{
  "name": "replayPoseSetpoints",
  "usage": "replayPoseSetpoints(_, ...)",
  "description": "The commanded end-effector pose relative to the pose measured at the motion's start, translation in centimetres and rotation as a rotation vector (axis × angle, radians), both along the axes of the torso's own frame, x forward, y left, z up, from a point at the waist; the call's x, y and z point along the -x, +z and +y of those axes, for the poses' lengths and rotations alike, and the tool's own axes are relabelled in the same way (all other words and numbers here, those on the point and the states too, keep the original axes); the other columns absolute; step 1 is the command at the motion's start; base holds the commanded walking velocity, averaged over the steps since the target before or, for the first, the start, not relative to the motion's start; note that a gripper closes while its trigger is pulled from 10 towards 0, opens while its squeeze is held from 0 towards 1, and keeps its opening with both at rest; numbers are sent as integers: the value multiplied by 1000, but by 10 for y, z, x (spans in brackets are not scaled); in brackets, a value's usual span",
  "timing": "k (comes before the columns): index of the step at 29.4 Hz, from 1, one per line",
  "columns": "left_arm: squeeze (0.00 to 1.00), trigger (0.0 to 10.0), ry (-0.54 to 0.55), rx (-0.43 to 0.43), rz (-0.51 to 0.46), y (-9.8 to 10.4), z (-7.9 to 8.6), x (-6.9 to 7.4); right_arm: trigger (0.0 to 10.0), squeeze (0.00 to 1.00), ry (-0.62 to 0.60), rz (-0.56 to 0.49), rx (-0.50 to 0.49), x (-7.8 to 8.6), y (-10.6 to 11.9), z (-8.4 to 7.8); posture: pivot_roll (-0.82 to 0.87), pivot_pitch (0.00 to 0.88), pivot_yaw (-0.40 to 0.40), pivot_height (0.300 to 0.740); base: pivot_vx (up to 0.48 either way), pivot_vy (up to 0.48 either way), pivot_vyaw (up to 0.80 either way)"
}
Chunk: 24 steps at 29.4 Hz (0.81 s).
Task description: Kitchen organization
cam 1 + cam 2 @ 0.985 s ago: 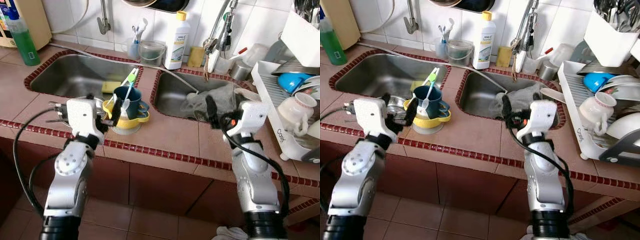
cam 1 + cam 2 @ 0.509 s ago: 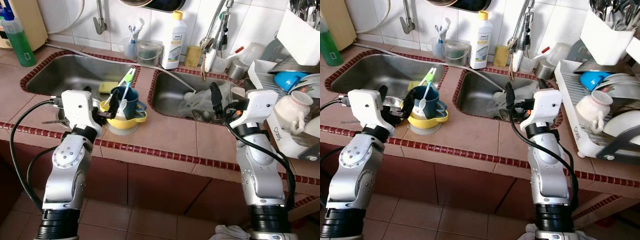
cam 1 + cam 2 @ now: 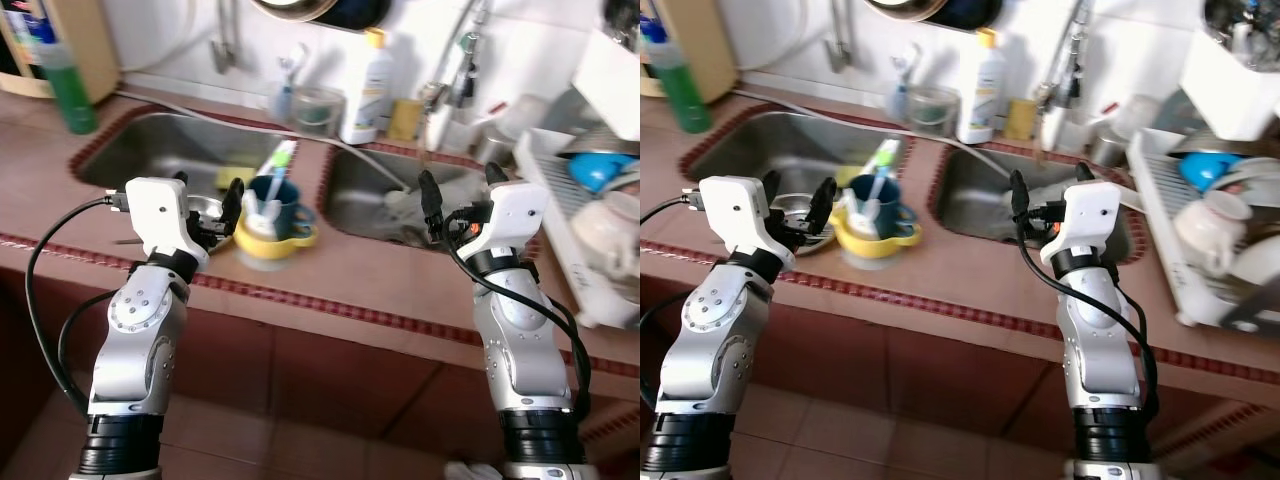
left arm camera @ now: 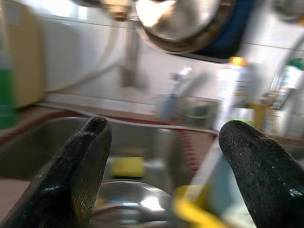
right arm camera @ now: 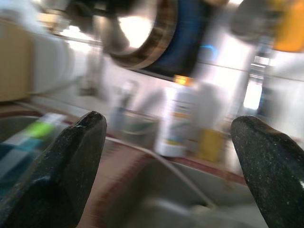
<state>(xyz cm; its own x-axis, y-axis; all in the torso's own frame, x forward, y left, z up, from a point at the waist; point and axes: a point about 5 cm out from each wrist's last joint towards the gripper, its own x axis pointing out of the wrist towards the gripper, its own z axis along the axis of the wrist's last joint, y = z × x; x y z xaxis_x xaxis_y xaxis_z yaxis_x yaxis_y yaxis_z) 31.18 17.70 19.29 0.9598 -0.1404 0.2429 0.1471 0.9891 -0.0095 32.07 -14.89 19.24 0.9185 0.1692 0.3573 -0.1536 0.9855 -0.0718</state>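
Note:
A dark blue mug (image 3: 277,199) with a green-and-white toothbrush in it sits in a yellow bowl (image 3: 276,239) on the tiled strip between the two steel sinks. My left gripper (image 3: 207,198) stands open just left of the bowl, above a shiny steel dish (image 3: 800,211) at the edge of the left sink (image 3: 160,150). Nothing is between its fingers (image 4: 80,166). My right gripper (image 3: 460,188) is open and empty over the near edge of the right sink (image 3: 385,190). All views are blurred.
A white dish rack (image 3: 590,240) with a cup and a blue bowl stands at the right. Along the back wall stand a white bottle (image 3: 365,75), a clear container (image 3: 318,105), a faucet (image 3: 462,60) and a green bottle (image 3: 68,88). Pans hang above.
The whole picture has shifted and blurred, so the camera has moved. Both arms keep the same pose, and both grippers stay open and empty.

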Motion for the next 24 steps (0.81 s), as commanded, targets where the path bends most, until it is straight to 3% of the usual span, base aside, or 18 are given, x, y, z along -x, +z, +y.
replayPoseSetpoints(1, 0, 10000, -17, -6, 0, 2, -5, -2, 10000, 0, -25, -6, 11, 0, 1, -7, 153, 0, -88, 740, 0, 480, 0)
replayPoseSetpoints(5, 0, 10000, -22, -12, 3, 2, -7, -1, 10000, 0, -24, -1, 11, 1, -1, -6, 154, 0, -87, 740, 0, 421, 0)
replayPoseSetpoints(15, 0, 10000, -73, -150, 5, -2, -19, 3, 10000, 0, -14, 31, 9, -2, -5, -8, 158, 0, -86, 740, 0, 0, 0)
replayPoseSetpoints(24, 0, 10000, -195, -155, 70, -7, -36, 9, 10000, 0, -16, 56, 30, -8, -3, -14, 161, 0, -94, 740, 0, 0, 0)
